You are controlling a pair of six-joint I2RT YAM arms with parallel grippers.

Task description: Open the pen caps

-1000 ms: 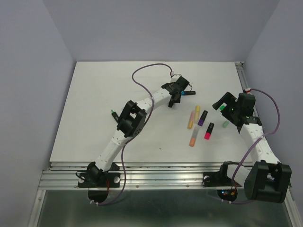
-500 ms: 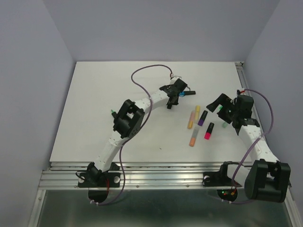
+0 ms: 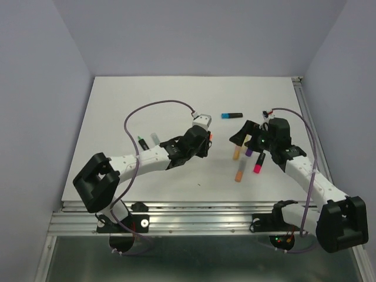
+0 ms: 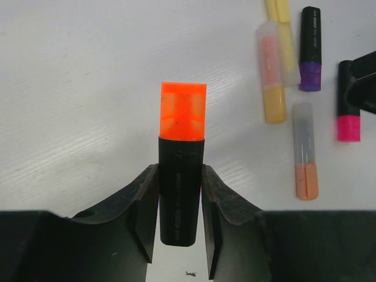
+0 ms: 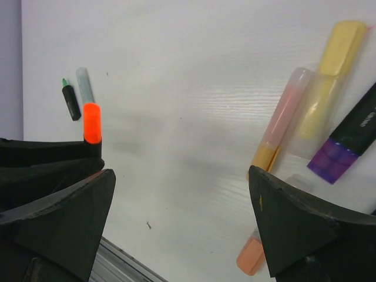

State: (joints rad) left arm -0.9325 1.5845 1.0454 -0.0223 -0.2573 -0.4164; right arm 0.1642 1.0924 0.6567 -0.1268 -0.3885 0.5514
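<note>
The left gripper (image 4: 180, 176) is clamped on a black highlighter (image 4: 179, 205) whose orange cap (image 4: 183, 110), fitted, sits well left of the pink-capped highlighter (image 4: 347, 126). The right gripper (image 5: 181, 176) gapes wide, empty, near that highlighter

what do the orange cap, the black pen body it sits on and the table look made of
Orange cap: likely translucent plastic, glossy; light glows through it.
Black pen body: opaque plastic, matte, with faint printed lettering.
Table: white, matte, fine streaked grain, perhaps laminate or painted wood.
</note>
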